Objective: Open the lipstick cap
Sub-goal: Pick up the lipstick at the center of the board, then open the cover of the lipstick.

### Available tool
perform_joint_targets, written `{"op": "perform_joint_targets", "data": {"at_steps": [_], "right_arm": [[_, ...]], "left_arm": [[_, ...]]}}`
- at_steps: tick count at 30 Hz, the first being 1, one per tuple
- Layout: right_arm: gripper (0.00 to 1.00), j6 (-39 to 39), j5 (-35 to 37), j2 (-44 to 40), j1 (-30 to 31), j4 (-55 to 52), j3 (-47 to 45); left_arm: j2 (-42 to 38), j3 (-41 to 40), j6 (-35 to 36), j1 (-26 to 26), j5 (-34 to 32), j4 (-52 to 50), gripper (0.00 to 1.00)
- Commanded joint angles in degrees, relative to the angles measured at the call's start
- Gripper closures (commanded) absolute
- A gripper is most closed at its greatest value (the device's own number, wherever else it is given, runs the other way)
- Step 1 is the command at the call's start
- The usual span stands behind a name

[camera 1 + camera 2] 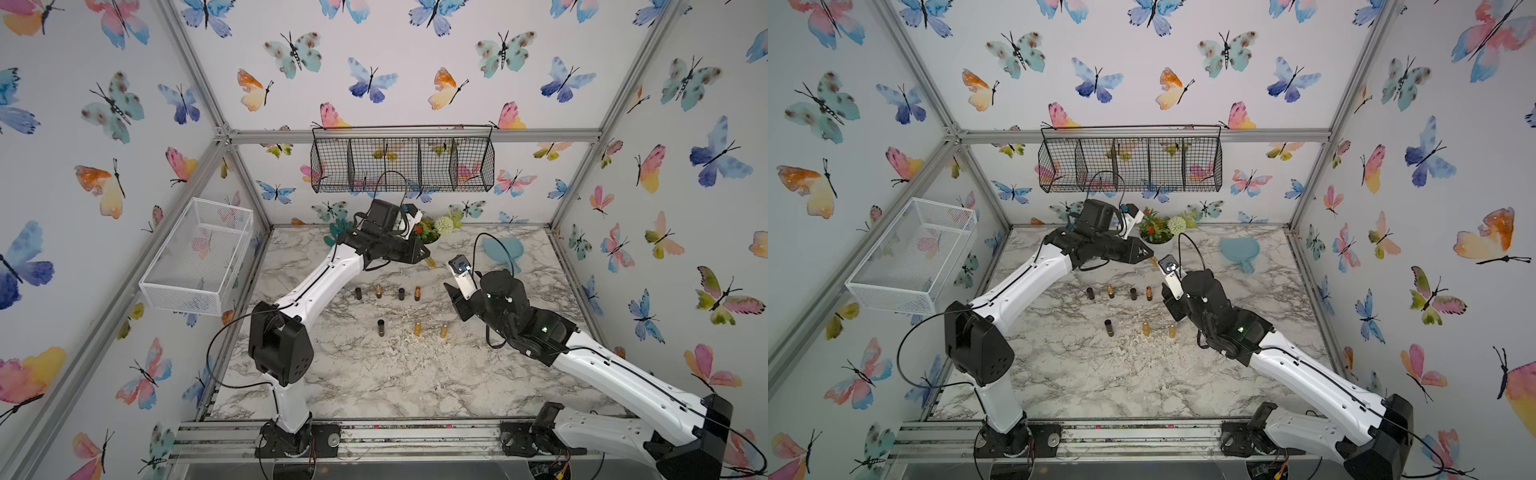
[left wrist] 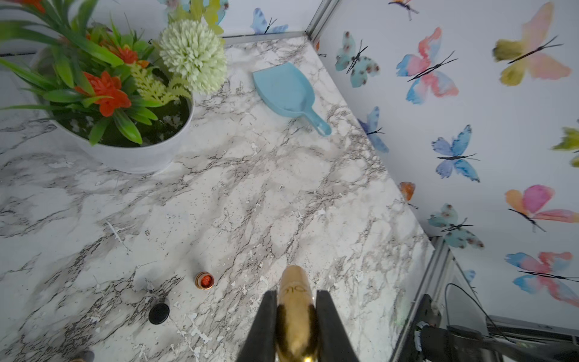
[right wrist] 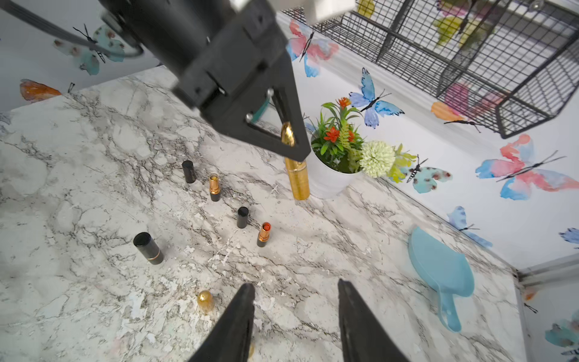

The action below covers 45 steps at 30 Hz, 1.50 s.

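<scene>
My left jaws clamp the gold lipstick (image 2: 296, 308) clear of the surface (image 2: 250, 194); right jaws open, empty, so next I grip its free end at their 12 o'clock and pull.

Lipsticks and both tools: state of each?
left tool: shut on held gold lipstick.
held gold lipstick: looks capped.
right tool: open, empty.
red lipstick: uncapped, upright.
other open lipstick: uncapped, upright.
black cap beside red lipstick: off, standing.
other black cap: off, standing.
black lipstick: capped, upright.
middle gold lipstick: capped, upright.
end gold lipstick: capped, upright.
</scene>
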Motion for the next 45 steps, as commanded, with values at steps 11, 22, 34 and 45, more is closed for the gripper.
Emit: {"op": "perform_joint_targets", "data": {"at_steps": [11, 22, 34, 45], "right_arm": [[0.47, -2.2, -11.8, 8.6, -1.5, 6.6, 5.4], [0.51, -2.3, -20.7, 13.9, -3.4, 6.7, 9.0], [0.62, -2.6, -22.6, 15.4, -3.5, 7.4, 9.5], [0.98, -3.3, -22.7, 15.0, -3.5, 6.1, 9.8]], "left_arm": [[-12.2, -11.2, -2.2, 7.7, 21.3, -3.6, 0.84], [-14.7, -13.7, -0.5, 8.7, 22.8, -4.7, 0.83], [-14.0, -14.8, 0.4, 8.8, 23.9, -5.5, 0.9], [-12.8, -14.6, 0.6, 8.9, 21.0, -5.7, 1.0]]}}
